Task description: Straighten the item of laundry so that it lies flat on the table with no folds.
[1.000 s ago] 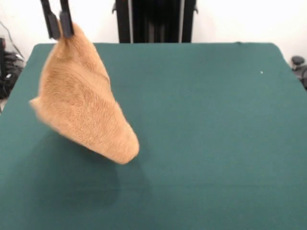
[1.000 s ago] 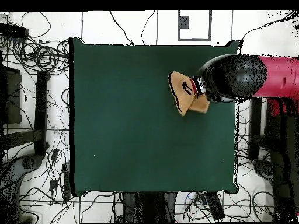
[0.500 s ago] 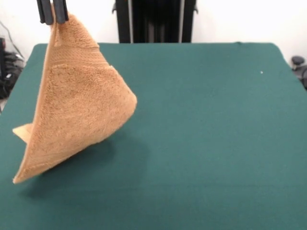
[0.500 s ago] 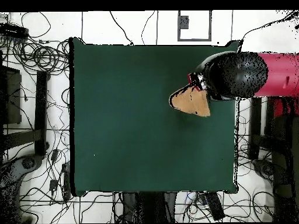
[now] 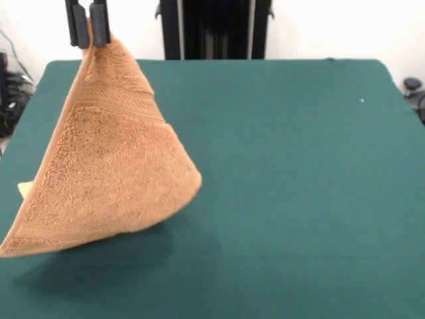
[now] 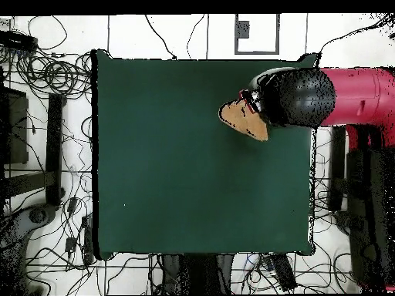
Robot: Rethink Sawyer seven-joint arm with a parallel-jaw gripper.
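Observation:
The tan terry towel [image 5: 113, 173] hangs in the air from one corner, spread into a wide triangle above the left side of the dark green table [image 5: 285, 173]. My gripper [image 5: 88, 41] is shut on that top corner, and its two black fingers show at the top left of the front view. The towel's lower edge swings out toward the camera and casts a shadow on the cloth below. From overhead, only a small tan wedge of the towel [image 6: 245, 122] shows beside the arm's black head [image 6: 293, 96], with the gripper showing at the head's left edge.
The red arm [image 6: 359, 96] reaches in over the table's right edge in the overhead view. Cables and stands lie on the floor around the table. A black pedestal column [image 5: 216, 30] stands behind the far edge.
The hanging towel has swung and fanned out wider, its lower edge now nearer the camera. The gripper shifted slightly right in the front view, still holding the same corner.

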